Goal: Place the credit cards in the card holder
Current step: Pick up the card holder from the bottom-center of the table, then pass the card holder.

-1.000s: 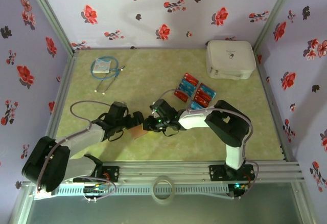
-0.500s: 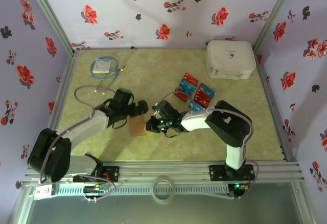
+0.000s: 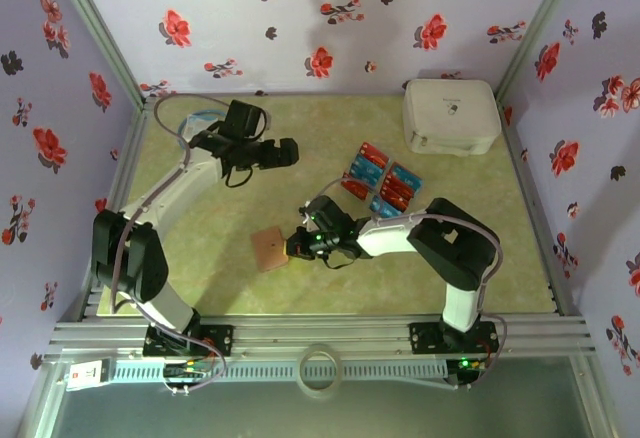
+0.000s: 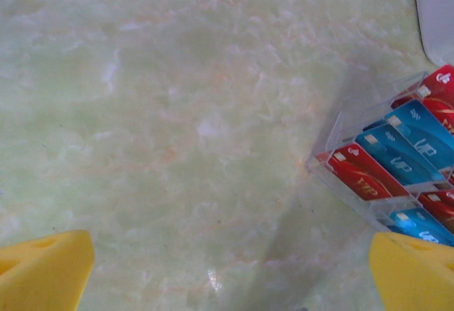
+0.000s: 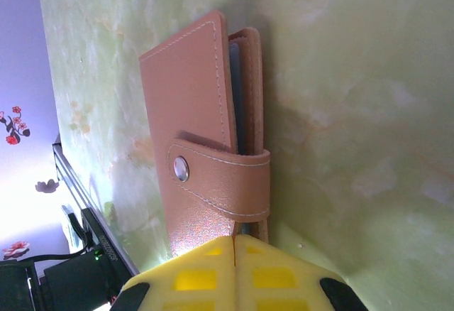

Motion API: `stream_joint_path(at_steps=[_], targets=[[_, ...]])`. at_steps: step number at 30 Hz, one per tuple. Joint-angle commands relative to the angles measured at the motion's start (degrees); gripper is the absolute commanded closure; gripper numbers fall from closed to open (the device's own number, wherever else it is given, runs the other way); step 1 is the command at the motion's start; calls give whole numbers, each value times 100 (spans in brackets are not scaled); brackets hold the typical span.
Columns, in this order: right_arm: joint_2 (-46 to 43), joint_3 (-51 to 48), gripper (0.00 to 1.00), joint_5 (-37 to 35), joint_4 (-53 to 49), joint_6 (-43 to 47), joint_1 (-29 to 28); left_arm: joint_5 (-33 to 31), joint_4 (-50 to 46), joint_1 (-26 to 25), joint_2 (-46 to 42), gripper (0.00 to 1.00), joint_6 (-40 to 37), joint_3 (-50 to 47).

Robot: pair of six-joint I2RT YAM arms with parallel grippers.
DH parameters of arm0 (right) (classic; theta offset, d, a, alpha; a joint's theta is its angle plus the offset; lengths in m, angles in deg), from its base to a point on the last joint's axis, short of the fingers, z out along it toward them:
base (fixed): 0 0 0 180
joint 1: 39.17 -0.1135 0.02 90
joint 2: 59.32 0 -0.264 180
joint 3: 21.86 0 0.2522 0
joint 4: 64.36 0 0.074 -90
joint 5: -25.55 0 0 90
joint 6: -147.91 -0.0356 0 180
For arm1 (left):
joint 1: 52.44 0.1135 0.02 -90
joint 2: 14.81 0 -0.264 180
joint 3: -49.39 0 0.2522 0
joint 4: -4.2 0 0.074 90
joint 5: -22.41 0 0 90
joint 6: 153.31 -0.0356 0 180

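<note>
The tan card holder [image 3: 270, 250] lies folded on the table, its strap snapped down [image 5: 213, 162]. My right gripper [image 3: 294, 247] is shut on its near edge, the yellow pads [image 5: 206, 272] pressed together over a thin flap. Red and blue credit cards [image 3: 380, 180] stand in rows in a clear tray [image 4: 333, 172] at mid right; the left wrist view shows them [image 4: 390, 162] at its right side. My left gripper [image 3: 289, 153] hangs open over bare table left of the cards, fingertips [image 4: 42, 268] far apart with nothing between them.
A big white zip case [image 3: 451, 115] sits at the back right, its corner [image 4: 436, 13] just beyond the tray. The blue-cable packet [image 3: 205, 123] lies at the back left, partly under the left arm. Flowered walls enclose the table.
The left arm has pulled away from the card holder and swung up to the back of the table, open. The right gripper has closed on the holder's edge; the holder barely moved.
</note>
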Motion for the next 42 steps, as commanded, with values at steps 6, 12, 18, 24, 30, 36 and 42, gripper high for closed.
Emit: stream_joint_path(at_steps=[6, 12, 18, 24, 30, 36, 42], targets=[[-897, -151, 100, -203, -450, 195, 175, 529, 728, 184, -276, 0, 596, -1183], [-1350, -90, 100, -245, -960, 456, 399, 609, 1531, 253, -744, 0, 1091, -2100], [-1809, -72, 100, -228, -1329, 671, 695, 651, 2065, 333, -1141, 0, 1497, -2747], [-2273, -85, 100, -206, -1480, 734, 1038, 918, 3038, 351, -1402, 0, 2239, -3341], [-2605, 51, 100, -78, -1255, 498, 1360, 1326, 4161, 348, -1325, 0, 3134, -3529], [-2736, 361, 100, -38, -1043, 311, 1462, 1485, 5130, 337, -1227, 0, 3929, -3600], [-2652, 550, 100, 38, -658, 44, 1462, 1556, 5733, 190, -1048, 0, 4392, -3521]])
